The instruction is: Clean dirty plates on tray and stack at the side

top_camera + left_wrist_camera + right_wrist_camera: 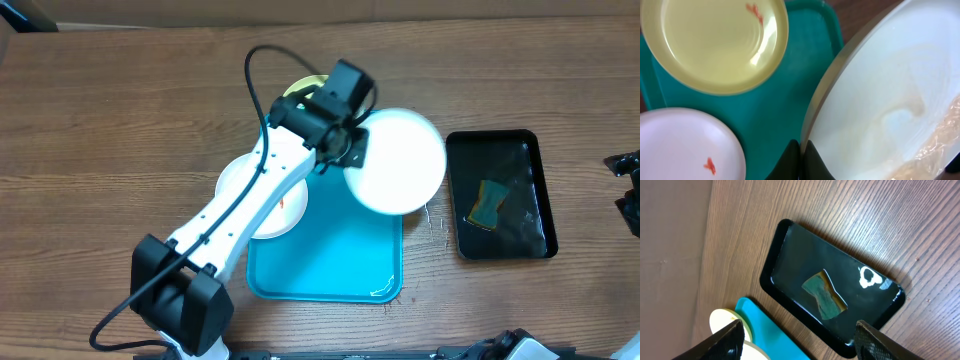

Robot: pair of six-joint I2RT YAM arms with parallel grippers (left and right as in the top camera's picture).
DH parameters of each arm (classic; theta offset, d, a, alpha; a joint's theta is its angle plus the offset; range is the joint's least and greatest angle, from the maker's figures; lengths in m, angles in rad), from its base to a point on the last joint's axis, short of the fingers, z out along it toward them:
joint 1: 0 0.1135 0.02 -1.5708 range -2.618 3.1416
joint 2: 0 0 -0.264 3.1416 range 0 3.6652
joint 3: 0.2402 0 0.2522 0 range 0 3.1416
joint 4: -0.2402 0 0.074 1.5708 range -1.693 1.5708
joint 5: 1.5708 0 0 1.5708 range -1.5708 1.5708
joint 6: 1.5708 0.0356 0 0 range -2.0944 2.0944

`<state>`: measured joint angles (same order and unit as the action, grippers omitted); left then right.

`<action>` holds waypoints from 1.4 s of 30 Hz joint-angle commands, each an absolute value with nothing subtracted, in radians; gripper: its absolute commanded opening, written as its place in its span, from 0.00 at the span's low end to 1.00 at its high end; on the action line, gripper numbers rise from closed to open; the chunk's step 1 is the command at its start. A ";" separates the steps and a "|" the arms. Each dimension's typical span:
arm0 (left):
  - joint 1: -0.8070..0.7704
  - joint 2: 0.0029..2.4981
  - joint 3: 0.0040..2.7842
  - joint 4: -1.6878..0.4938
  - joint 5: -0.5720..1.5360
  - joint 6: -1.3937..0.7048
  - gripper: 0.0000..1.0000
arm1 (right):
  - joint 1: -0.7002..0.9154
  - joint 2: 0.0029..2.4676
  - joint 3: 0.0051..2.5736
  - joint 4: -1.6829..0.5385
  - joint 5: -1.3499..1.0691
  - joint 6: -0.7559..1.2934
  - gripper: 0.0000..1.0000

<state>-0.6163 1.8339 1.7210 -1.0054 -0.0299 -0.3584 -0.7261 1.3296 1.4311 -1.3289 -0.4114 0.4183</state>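
1. The left fingers [790, 162] were clamped on the rim of a white plate [400, 160], held above the tray's [330, 265] right edge, reaching toward the black tray [520, 160].
2. The right gripper [799, 330], fingers wide apart, waited near the table's right edge. The sponge [824, 295] lay ahead of it, long axis diagonal in the black tray. This arm was nearer, so fetching the sponge probably fell to it.
3. Only the left wrist view showed the held plate's faint smear [912, 102], and orange marks on the yellow plate [715, 45] and second white plate [680, 145], both on the tray. Overhead, glare hid the smear.
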 commanded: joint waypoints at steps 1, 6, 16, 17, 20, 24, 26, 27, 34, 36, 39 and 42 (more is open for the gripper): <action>-0.682 1.836 1.794 -0.950 -0.239 -0.336 0.04 | -0.728 1.319 1.445 -1.327 -0.416 0.418 0.72; -0.759 1.850 1.801 -0.807 -0.311 -0.336 0.04 | -0.728 1.319 1.445 -1.334 -0.416 0.418 0.72; -0.902 1.998 1.802 -0.595 -0.452 -0.328 0.04 | -0.728 1.319 1.445 -1.345 -0.413 0.418 0.71; -0.914 2.013 1.802 -0.574 -0.477 -0.302 0.04 | -0.728 1.319 1.445 -1.345 -0.413 0.418 0.71; -0.955 2.045 1.802 -0.512 -0.578 -0.217 0.04 | -0.728 1.319 1.445 -1.346 -0.413 0.418 0.71; -1.023 2.053 1.802 -0.413 -0.749 -0.050 0.04 | -0.728 1.319 1.445 -1.346 -0.413 0.418 0.71; -1.050 2.053 1.802 -0.361 -0.826 0.034 0.04 | -0.728 1.319 1.445 -1.345 -0.413 0.418 0.71; -1.061 2.053 1.802 -0.337 -0.846 0.074 0.04 | -0.728 1.319 1.445 -1.345 -0.413 0.418 0.71; -1.113 2.054 1.802 -0.193 -0.952 0.342 0.04 | -0.728 1.319 1.445 -1.345 -0.413 0.418 0.71; -1.114 2.054 1.802 -0.168 -0.979 0.386 0.04 | -0.728 1.319 1.445 -1.346 -0.413 0.418 0.71; -1.116 2.054 1.802 -0.140 -1.007 0.426 0.04 | -0.728 1.319 1.445 -1.346 -0.413 0.418 0.71; -1.121 2.054 1.802 -0.126 -1.029 0.450 0.04 | -0.728 1.319 1.445 -1.345 -0.413 0.418 0.71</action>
